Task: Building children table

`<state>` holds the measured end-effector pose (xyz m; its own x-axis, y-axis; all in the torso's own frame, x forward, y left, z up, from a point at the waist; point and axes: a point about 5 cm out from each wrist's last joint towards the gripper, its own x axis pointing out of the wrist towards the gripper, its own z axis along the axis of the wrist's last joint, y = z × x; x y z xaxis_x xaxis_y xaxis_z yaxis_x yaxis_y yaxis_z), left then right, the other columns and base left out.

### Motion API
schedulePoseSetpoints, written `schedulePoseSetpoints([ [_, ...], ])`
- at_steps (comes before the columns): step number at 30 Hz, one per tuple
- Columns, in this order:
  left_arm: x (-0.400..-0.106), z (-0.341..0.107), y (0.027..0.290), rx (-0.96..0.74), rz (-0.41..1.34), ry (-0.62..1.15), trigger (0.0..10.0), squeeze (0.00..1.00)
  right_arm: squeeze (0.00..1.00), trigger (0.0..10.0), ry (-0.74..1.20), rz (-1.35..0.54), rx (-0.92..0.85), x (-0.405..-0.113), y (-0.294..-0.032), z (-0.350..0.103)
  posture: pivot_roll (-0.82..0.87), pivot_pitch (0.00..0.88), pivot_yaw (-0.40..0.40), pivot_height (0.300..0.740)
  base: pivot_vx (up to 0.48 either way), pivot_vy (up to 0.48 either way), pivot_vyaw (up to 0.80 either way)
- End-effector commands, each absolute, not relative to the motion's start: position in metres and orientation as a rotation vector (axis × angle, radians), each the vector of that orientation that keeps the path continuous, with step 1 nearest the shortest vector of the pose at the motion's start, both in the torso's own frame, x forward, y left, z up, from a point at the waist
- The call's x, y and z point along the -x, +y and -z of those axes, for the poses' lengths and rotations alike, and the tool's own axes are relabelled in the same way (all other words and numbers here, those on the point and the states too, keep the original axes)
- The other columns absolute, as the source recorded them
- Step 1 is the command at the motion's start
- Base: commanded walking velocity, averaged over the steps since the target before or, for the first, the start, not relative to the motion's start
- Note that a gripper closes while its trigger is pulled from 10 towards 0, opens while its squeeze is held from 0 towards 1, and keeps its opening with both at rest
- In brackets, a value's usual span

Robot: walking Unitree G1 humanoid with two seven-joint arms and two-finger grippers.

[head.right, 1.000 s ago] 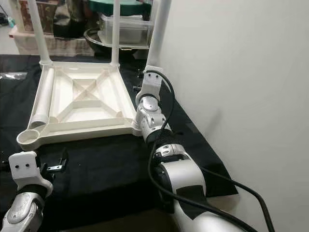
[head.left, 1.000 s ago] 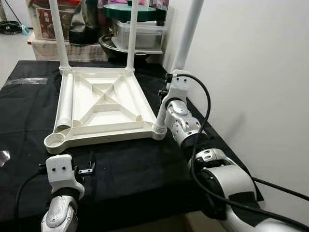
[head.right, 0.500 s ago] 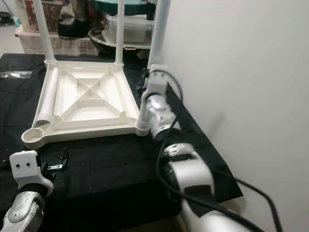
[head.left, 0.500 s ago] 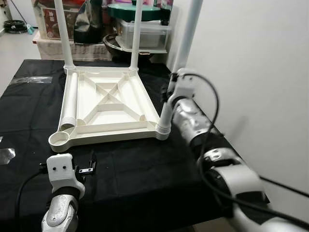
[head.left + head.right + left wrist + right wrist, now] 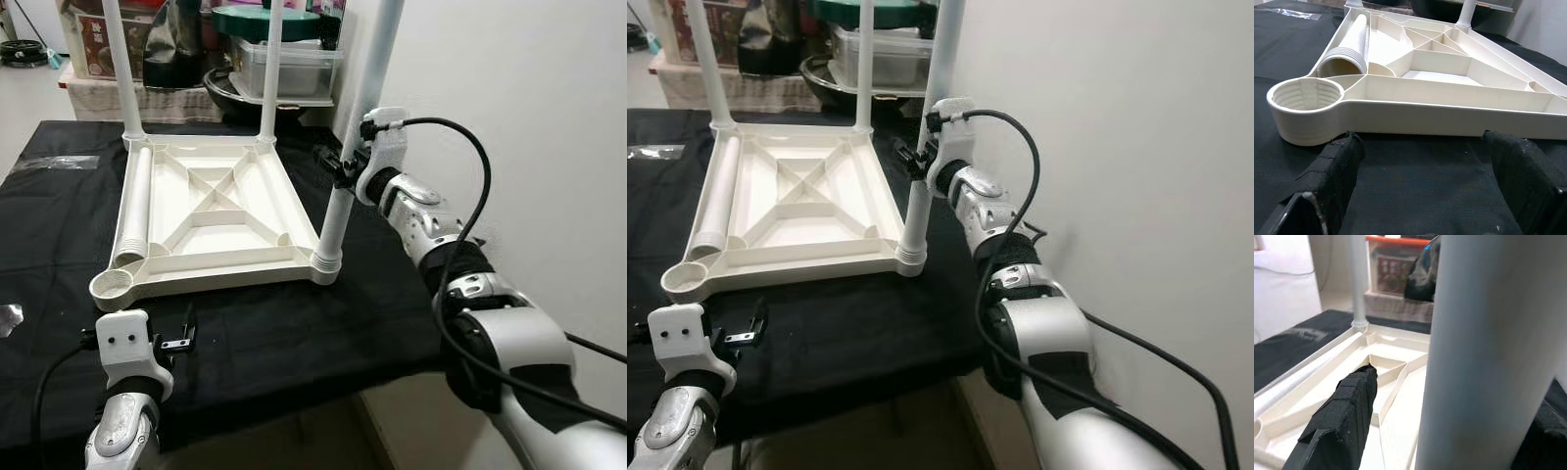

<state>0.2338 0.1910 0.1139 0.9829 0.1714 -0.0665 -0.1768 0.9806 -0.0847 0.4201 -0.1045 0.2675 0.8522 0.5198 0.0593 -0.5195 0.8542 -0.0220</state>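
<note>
The white tabletop (image 5: 211,211) lies upside down on the black-clothed table (image 5: 284,333). Three white legs stand in its corners: two at the back and the front-right leg (image 5: 338,201). A loose leg (image 5: 132,206) lies inside the frame along its left side, and the front-left socket (image 5: 1305,95) is bare. My right gripper (image 5: 340,168) is open and straddles the front-right leg at mid-height; in the right wrist view a gap shows between one finger (image 5: 1344,416) and the leg (image 5: 1484,357). My left gripper (image 5: 1421,139) stands open, low on the cloth, just before the socket corner.
A white wall (image 5: 509,117) stands close on the right, just past the table's edge. Behind the table sit a clear plastic box (image 5: 284,69), a dark pan (image 5: 220,90) and other clutter. A clear plastic bag (image 5: 59,163) lies at the cloth's far left.
My right arm has swung out to the right, and its gripper has gone up the front-right leg from near the base to mid-height. The left gripper has stayed put.
</note>
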Motion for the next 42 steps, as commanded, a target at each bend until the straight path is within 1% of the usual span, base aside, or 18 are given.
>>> schedulePoseSetpoints([
  [1,-0.233,-0.110,0.190,0.099,-0.169,0.075,10.0,0.00,0.00,6.4,-0.006,-0.554,0.053,-0.420,-0.104,-0.257,0.10,0.000,-0.155,0.740,0.000,0.000,0.00],
  [2,-0.233,-0.110,0.190,0.098,-0.172,0.075,10.0,0.00,0.00,1.9,0.026,-0.483,0.060,-0.422,-0.107,-0.254,0.12,0.000,-0.169,0.740,0.000,0.000,0.00],
  [5,-0.233,-0.110,0.190,0.098,-0.174,0.074,10.0,0.00,0.00,1.9,0.043,-0.435,0.047,-0.424,-0.109,-0.252,0.12,0.000,-0.169,0.740,0.000,0.000,0.00],
  [6,-0.233,-0.110,0.190,0.098,-0.175,0.073,10.0,0.00,0.00,0.0,0.069,-0.373,0.045,-0.425,-0.112,-0.247,0.13,0.000,-0.169,0.740,0.000,0.000,0.00],
  [10,-0.233,-0.111,0.190,0.098,-0.174,0.073,10.0,0.00,0.00,0.0,0.107,-0.226,0.008,-0.426,-0.122,-0.238,0.13,0.000,-0.170,0.740,0.000,0.000,0.00],
  [13,-0.232,-0.110,0.191,0.098,-0.175,0.075,10.0,0.00,0.00,0.0,0.119,0.121,-0.103,-0.425,-0.141,-0.230,0.12,0.000,-0.167,0.740,0.000,0.000,0.00],
  [17,-0.232,-0.110,0.191,0.097,-0.175,0.076,10.0,0.00,0.00,0.0,0.125,0.204,-0.147,-0.424,-0.141,-0.227,0.12,0.000,-0.165,0.740,0.000,0.000,0.00],
  [21,-0.232,-0.110,0.190,0.095,-0.170,0.079,10.0,0.00,0.00,0.0,0.121,0.209,-0.225,-0.421,-0.110,-0.224,0.12,0.000,-0.156,0.740,0.000,0.000,0.00],
  [22,-0.232,-0.109,0.190,0.095,-0.167,0.080,10.0,0.00,0.00,7.5,0.134,0.132,-0.243,-0.419,-0.090,-0.224,0.12,0.000,-0.152,0.740,0.000,0.000,0.00],
  [23,-0.232,-0.109,0.189,0.095,-0.164,0.081,10.0,0.00,0.00,10.0,0.121,0.078,-0.258,-0.418,-0.077,-0.227,0.12,0.000,-0.151,0.740,0.000,0.000,0.00],
  [26,-0.233,-0.109,0.189,0.097,-0.163,0.082,10.0,0.00,0.00,10.0,0.099,0.030,-0.284,-0.418,-0.071,-0.233,0.12,0.000,-0.152,0.740,0.000,0.000,0.00],
  [27,-0.233,-0.109,0.188,0.099,-0.161,0.083,10.0,0.00,0.98,10.0,0.088,0.013,-0.293,-0.418,-0.070,-0.237,0.11,0.000,-0.154,0.740,0.000,0.000,0.00],
  [28,-0.233,-0.109,0.188,0.101,-0.161,0.083,10.0,0.00,1.00,10.0,0.073,0.010,-0.278,-0.419,-0.073,-0.242,0.11,0.000,-0.154,0.740,0.000,0.000,0.00],
  [32,-0.233,-0.108,0.188,0.103,-0.160,0.083,10.0,0.00,0.98,10.0,0.074,0.019,-0.240,-0.421,-0.077,-0.245,0.11,0.000,-0.154,0.740,0.000,0.000,0.00],
  [33,-0.233,-0.108,0.188,0.104,-0.160,0.083,10.0,0.00,0.00,10.0,0.072,0.044,-0.211,-0.422,-0.085,-0.249,0.11,0.000,-0.156,0.740,0.000,0.000,0.00],
  [39,-0.234,-0.109,0.187,0.110,-0.155,0.081,10.0,0.00,0.00,10.0,0.083,-0.316,-0.110,-0.426,-0.101,-0.257,0.10,0.000,-0.156,0.740,0.000,0.000,0.00],
  [40,-0.234,-0.109,0.187,0.111,-0.154,0.080,10.0,0.00,0.00,9.3,0.089,-0.329,-0.098,-0.426,-0.108,-0.256,0.10,0.000,-0.157,0.740,0.000,0.000,0.00],
  [42,-0.235,-0.109,0.187,0.112,-0.152,0.079,10.0,0.00,0.00,0.0,0.105,-0.289,-0.108,-0.426,-0.120,-0.251,0.10,0.000,-0.159,0.740,0.000,0.000,0.00],
])
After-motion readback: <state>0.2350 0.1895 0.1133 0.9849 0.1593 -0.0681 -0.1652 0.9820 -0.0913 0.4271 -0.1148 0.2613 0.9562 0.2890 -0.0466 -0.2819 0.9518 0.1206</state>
